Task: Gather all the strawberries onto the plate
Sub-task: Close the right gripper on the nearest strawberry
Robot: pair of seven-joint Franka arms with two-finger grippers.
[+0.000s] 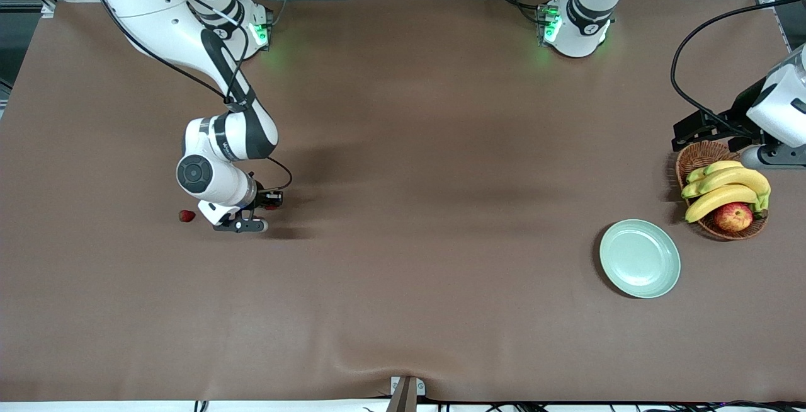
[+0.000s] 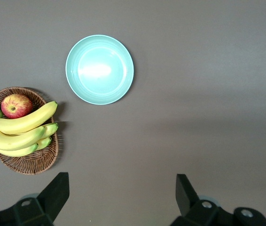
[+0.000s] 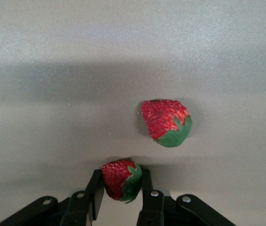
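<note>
My right gripper [image 3: 120,176] is shut on a small red strawberry [image 3: 119,179] with a green cap, low over the brown table toward the right arm's end [image 1: 245,218]. A second strawberry [image 3: 166,121] lies loose on the table close by. Another strawberry [image 1: 186,215] lies beside the right hand, toward the table's end. The pale mint-green plate [image 1: 640,259] [image 2: 99,69] lies bare toward the left arm's end. My left gripper [image 2: 122,188] hangs open and holds nothing, high over the table by the basket; the left arm waits.
A brown wicker basket [image 1: 692,155] [image 2: 27,167] with bananas [image 1: 724,188] and a red-yellow apple [image 1: 733,217] stands beside the plate, farther from the front camera. A brown cloth covers the table.
</note>
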